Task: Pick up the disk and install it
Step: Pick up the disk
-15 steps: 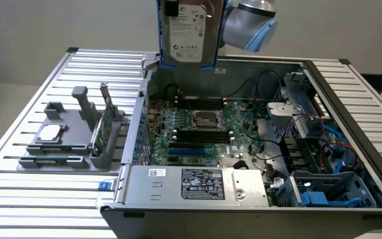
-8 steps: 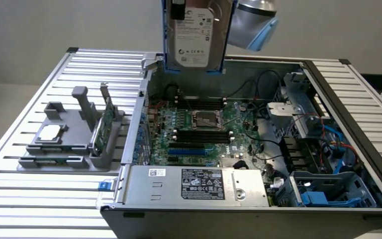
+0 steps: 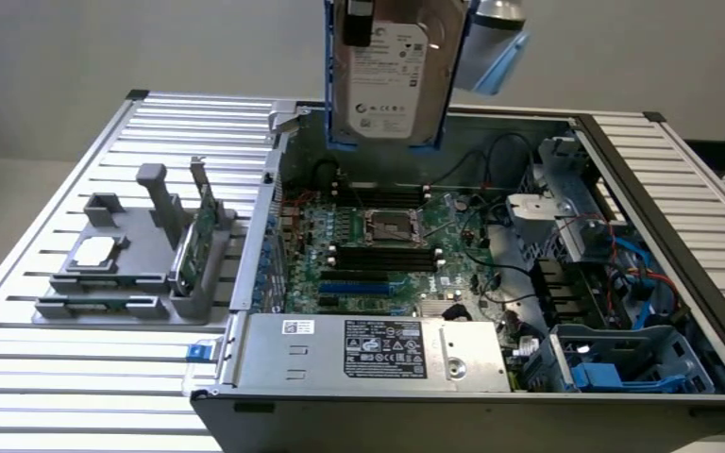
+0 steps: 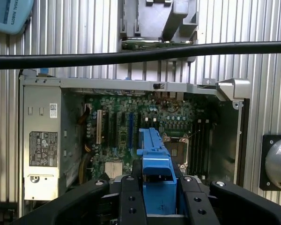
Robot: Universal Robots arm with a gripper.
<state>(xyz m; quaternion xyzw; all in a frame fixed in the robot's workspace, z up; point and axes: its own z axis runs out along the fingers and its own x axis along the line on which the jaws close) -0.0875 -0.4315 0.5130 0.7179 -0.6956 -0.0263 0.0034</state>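
Far on the exterior view's left, on the slatted bench (image 3: 60, 396): a grey holder (image 3: 110, 307) with a small square silver chip (image 3: 95, 251) lying flat and a thin green card (image 3: 193, 247) standing upright, both untouched. Next along, the open computer case (image 3: 463, 425), laid flat, with the power supply (image 3: 376, 351) at its near edge; black label there crowded with white print and marks, too small to read, plus a little blue-and-white sticker beside it. Behind that, the main board (image 3: 388, 241), bare processor socket in the middle. Above the far wall of the case, well clear of everything inside: the disk (image 3: 395, 85), hanging upright in its blue carrier, white label facing the camera, text beyond reading. Gripper (image 4: 158, 200) clamped on the disk, black fingers (image 4: 131, 201) pressed to either side of the blue carrier in the wrist view. Pick-up done, then; carrying stage in hand, install not yet made. Judged need: carrier lined up square with an empty slot, probably at the blue drive cage (image 3: 621, 363) on the exterior view's right, and kept off the cables (image 3: 646, 269) nearby. On a pale blue arm cap (image 4: 9, 14) in the wrist view, lettering ending in "ROBOTS".
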